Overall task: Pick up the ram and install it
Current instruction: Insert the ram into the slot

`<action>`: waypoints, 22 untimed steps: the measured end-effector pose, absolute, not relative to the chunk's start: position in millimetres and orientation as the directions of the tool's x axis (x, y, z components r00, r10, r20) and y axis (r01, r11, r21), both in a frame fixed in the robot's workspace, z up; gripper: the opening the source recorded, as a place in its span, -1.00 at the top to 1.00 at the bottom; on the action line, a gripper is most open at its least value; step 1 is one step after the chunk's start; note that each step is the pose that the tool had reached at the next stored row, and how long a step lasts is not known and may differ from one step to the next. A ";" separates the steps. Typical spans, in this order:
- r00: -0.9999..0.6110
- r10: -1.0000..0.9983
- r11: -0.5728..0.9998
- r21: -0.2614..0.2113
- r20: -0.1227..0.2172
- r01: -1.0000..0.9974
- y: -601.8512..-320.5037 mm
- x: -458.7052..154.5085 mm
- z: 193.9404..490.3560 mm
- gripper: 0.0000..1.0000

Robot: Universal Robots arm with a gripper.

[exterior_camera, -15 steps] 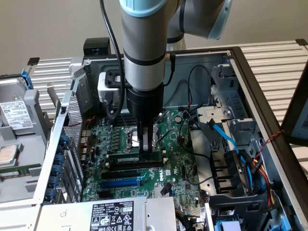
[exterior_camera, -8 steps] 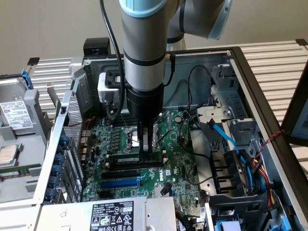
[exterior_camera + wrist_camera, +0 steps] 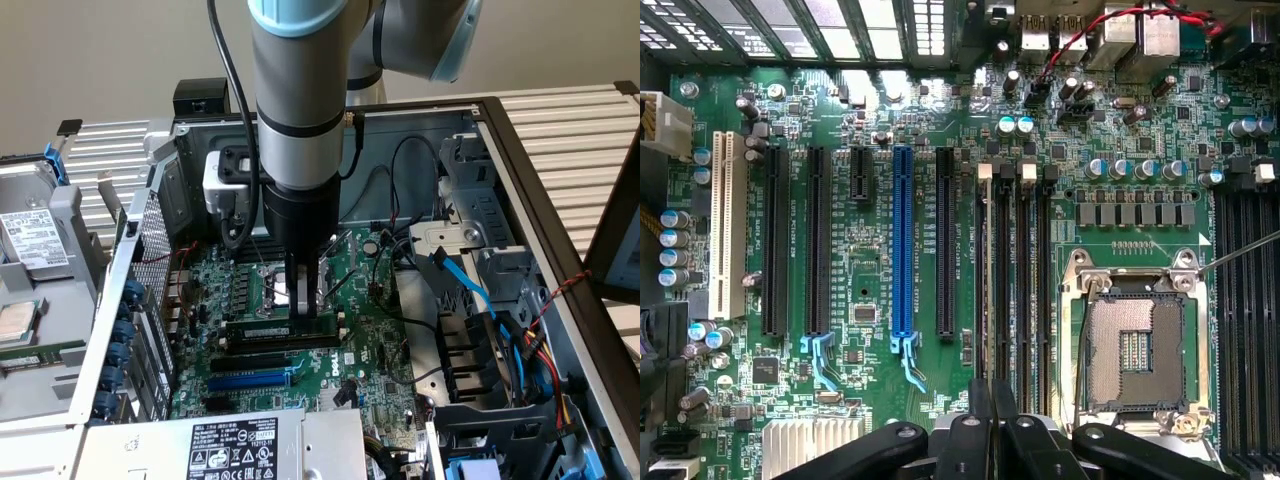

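The ram, a long dark stick with a small whitish label, lies lengthwise along the memory slots of the green motherboard. My gripper comes straight down on its middle with the fingers closed on it. Whether its lower edge is seated in a slot I cannot tell. In the wrist view the black fingers stand close together over the row of black memory slots. From above, the ram's edge runs along the slot line and is hard to separate from it.
A blue slot and black card slots lie beside the memory slots. The open CPU socket sits on their other side. Blue and black cables and drive bays crowd the exterior view's right. The power supply fronts the case.
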State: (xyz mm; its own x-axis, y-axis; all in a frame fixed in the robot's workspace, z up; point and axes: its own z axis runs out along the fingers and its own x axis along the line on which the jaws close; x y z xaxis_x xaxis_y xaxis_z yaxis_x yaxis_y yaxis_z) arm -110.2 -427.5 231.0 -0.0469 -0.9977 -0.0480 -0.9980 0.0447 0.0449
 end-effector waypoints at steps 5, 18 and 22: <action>-0.047 -0.998 0.045 0.045 -0.048 -0.998 -427.5 -110.2 231.0 0.73; -0.047 -0.998 0.045 0.045 -0.048 -0.998 -427.5 -110.2 231.0 0.59; -0.047 -0.998 0.045 0.045 -0.047 -0.998 -427.5 -110.2 231.6 0.59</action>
State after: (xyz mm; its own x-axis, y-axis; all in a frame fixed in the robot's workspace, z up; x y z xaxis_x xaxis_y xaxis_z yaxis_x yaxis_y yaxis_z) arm -110.2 -427.5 231.6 -0.0469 -0.9978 -0.0474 -0.9980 0.0447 0.0450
